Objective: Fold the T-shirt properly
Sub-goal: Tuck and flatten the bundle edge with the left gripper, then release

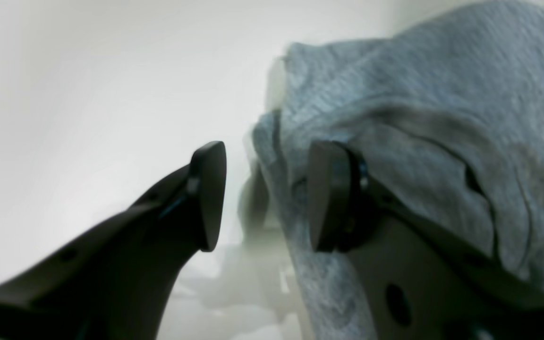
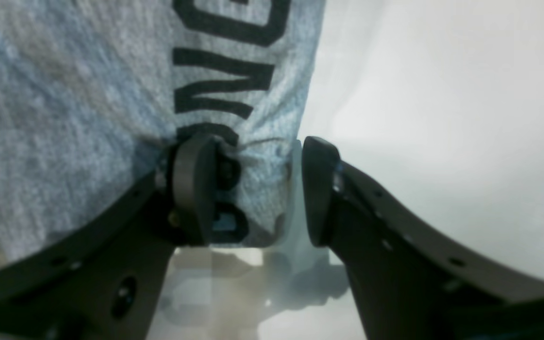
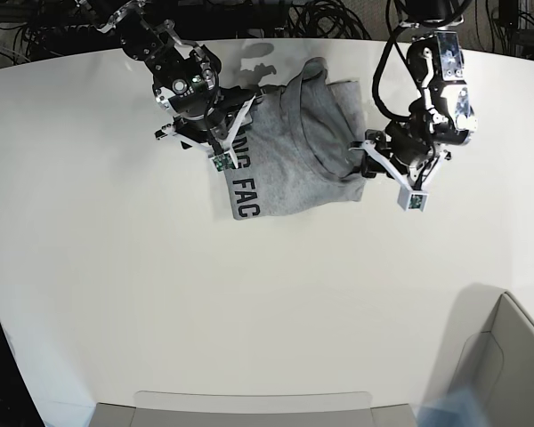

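Note:
The heather-grey T-shirt lies crumpled on the white table, black lettering showing along its left edge. My right gripper is at the shirt's upper left edge. In the right wrist view it is open, with the lettered shirt edge between its jaws. My left gripper is at the shirt's right edge. In the left wrist view it is open, and the shirt lies beneath one finger with its edge in the gap.
A grey bin stands at the front right corner. A flat grey tray edge runs along the front. Black cables lie behind the table's far edge.

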### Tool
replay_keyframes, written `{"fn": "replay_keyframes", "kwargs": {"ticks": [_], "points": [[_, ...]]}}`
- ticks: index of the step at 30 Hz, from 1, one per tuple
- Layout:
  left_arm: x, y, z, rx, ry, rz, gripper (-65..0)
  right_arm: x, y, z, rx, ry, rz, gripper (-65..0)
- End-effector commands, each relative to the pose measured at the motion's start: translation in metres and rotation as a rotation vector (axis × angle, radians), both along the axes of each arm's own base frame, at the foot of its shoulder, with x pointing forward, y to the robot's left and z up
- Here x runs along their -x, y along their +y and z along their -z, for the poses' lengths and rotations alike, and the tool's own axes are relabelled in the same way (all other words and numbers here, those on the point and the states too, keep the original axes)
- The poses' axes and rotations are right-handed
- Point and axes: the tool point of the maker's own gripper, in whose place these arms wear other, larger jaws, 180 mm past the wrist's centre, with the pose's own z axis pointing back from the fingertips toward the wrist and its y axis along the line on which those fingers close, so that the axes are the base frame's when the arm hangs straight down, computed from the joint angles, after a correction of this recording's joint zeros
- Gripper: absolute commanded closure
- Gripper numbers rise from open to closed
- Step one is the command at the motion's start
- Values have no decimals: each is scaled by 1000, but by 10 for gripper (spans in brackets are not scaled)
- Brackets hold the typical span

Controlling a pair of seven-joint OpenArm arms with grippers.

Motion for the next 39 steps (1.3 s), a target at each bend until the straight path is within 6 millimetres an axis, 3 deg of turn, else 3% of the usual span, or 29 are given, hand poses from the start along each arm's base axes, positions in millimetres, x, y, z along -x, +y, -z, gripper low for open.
{"fn": "replay_keyframes", "kwargs": {"ticks": [1,7,18,20,24,25,27,32,39], "points": [[-4,1,-7,-6,-28,5,-288,2,1,-1,0,11,-6,-293],[-3,-3,-5,-1,-22,15,-287,2,-1,0,4,12,-7,-293],[-3,-14,17,28,-6,27,-276,0,0,-1,1,8,-7,-293],[-3,-12,22,28,4,22,-231,0,0,-1,1,8,-7,-293],[0,-9,34,38,39,1,-7,0,0,-1,1,8,-7,-293],[-5,-10,36,38,46,8,0,0,0,-1,1,8,-7,-293],[-18,-7,30,38,27,1,0,1,0,-1,1,9,-7,-293],[-25,-5,25,34,8,-2,0,1,1,-1,0,9,-7,-293],[-53,3,2,31,-63,-28,0,1,1,-1,0,11,-7,-293]]}}
